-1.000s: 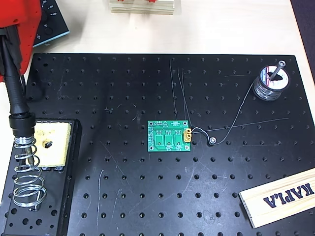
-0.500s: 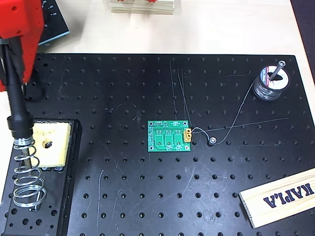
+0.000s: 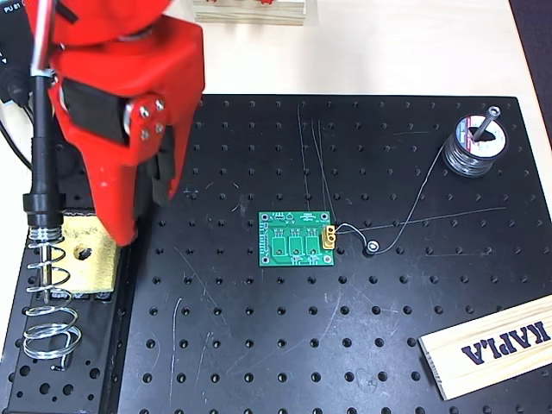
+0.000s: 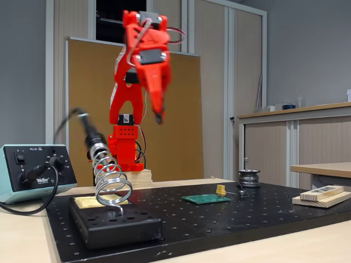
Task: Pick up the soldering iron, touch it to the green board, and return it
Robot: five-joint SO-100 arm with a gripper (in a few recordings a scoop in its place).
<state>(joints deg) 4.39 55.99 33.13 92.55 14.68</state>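
While the soldering iron sits in the wire-coil stand, handle pointing up and back, my gripper hangs high above the table and holds nothing. Its fingers look close together in the fixed view, but I cannot tell for sure if they are shut.

The iron is at the left edge of the black perforated board in the overhead view, beside the yellow sponge. The green board lies flat near the middle, well apart from the stand.

I judge the iron is light and stiff, but the smooth round handle may slip or roll between my fingers. The cable can pull on it. I would grasp the handle above the flared collar, never the metal tip.
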